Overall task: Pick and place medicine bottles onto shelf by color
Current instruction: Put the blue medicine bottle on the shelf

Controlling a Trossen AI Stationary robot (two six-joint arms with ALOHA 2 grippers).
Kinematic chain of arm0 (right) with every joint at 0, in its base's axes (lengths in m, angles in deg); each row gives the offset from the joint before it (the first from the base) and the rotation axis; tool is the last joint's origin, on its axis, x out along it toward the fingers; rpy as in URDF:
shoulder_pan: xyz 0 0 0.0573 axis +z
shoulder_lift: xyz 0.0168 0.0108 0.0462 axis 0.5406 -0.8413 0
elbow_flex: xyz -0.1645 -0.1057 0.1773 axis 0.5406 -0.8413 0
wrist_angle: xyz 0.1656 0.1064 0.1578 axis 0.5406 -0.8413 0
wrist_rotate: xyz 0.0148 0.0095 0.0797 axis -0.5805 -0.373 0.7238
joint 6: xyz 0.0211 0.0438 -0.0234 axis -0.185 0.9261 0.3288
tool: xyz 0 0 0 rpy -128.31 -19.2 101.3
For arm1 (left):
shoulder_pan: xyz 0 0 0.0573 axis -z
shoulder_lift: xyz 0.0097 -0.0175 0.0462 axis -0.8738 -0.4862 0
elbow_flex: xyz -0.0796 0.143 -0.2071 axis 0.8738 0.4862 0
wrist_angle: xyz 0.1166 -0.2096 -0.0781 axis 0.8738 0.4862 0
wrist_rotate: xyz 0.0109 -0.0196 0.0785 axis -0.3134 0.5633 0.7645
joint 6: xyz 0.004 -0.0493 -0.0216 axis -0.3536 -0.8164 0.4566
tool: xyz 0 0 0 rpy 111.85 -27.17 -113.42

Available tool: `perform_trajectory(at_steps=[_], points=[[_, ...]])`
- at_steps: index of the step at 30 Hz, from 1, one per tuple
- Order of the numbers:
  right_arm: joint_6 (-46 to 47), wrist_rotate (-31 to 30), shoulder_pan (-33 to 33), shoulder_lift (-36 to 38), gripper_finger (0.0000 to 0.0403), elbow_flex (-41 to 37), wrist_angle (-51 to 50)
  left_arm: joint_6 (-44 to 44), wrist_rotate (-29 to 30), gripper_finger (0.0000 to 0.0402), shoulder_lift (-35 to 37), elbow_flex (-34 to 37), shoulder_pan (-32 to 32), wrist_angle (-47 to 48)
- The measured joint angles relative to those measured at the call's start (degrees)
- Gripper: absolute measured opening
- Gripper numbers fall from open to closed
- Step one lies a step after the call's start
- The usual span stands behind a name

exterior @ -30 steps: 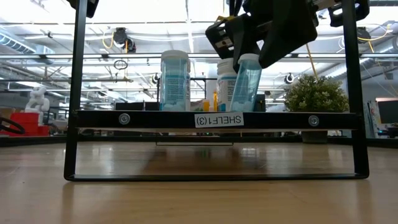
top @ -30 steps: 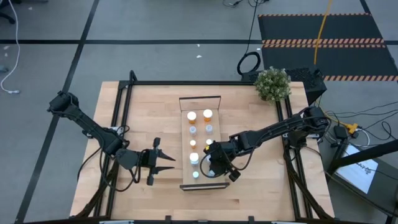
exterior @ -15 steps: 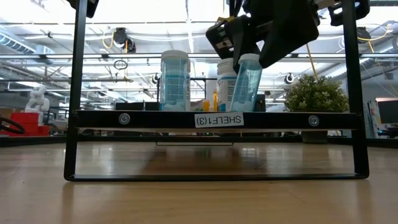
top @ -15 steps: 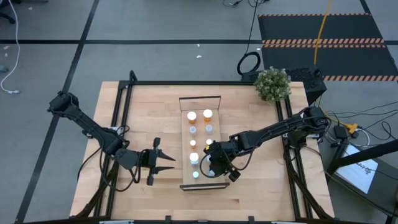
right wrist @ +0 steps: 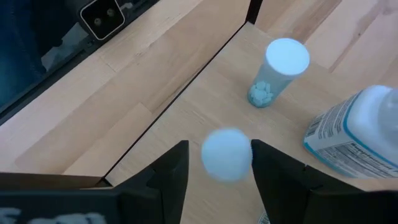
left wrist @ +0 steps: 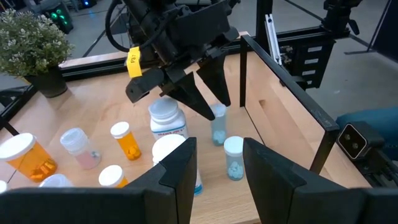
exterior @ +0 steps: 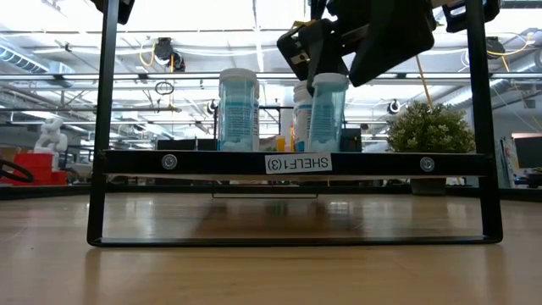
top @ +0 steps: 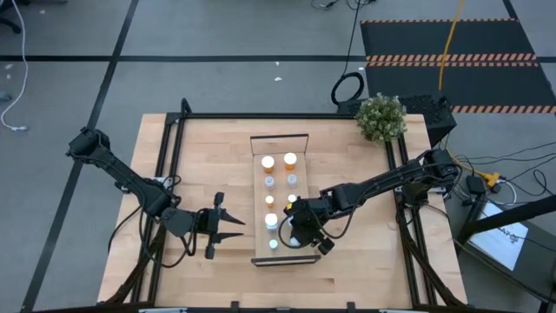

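Small pale-blue bottle (exterior: 326,114) stands upright on the shelf (exterior: 292,163), long axis vertical, white cap up, directly below the right gripper (right wrist: 214,163). Fingers sit either side of the cap; right wrist view shows thin gaps, so jaws look slightly parted, contact uncertain. Low view alone shows the bottle's base on the shelf. Left gripper (top: 233,229) waits beside the shelf, jaws partly open, empty.

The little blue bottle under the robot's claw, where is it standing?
The little blue bottle stands upright on the shelf near its front end, between the right gripper's jaws, beside another small blue bottle.
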Motion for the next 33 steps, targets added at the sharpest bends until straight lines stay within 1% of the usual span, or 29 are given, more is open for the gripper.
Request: perform_trajectory(at_steps=[33], points=[[2.6, 0.1, 0.3, 0.1, 0.0165, 0.0, -1.2, 0.0, 0.0, 0.0134, 0.0, 0.0, 0.0, 0.0]])
